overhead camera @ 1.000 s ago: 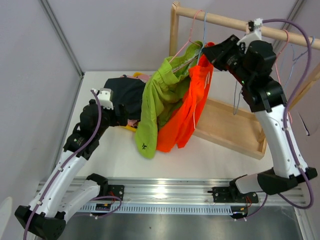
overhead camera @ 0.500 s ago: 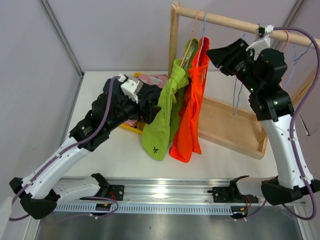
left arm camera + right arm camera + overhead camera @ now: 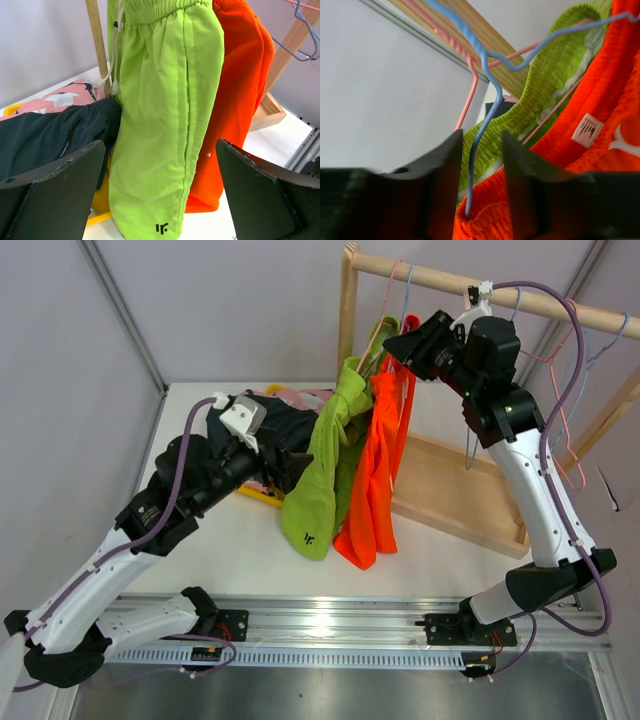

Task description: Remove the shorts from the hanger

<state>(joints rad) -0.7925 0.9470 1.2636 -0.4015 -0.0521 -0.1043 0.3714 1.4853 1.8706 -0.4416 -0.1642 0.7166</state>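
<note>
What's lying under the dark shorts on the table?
Under the dark shorts, a yellow edge shows near the lime green shorts, and pink patterned fabric pokes out behind. The rest is covered, so what the yellow thing is cannot be told.

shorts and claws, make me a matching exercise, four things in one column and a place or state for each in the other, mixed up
Things
1. lime green shorts
2. orange shorts
3. dark shorts
4. left claw

Place or state
a. lying on the table
b. wide open, holding nothing
c. hanging on the side nearer the wooden tray
d. hanging right beside the rack's upright post

Pairs: 1-d, 2-c, 3-a, 4-b
</note>
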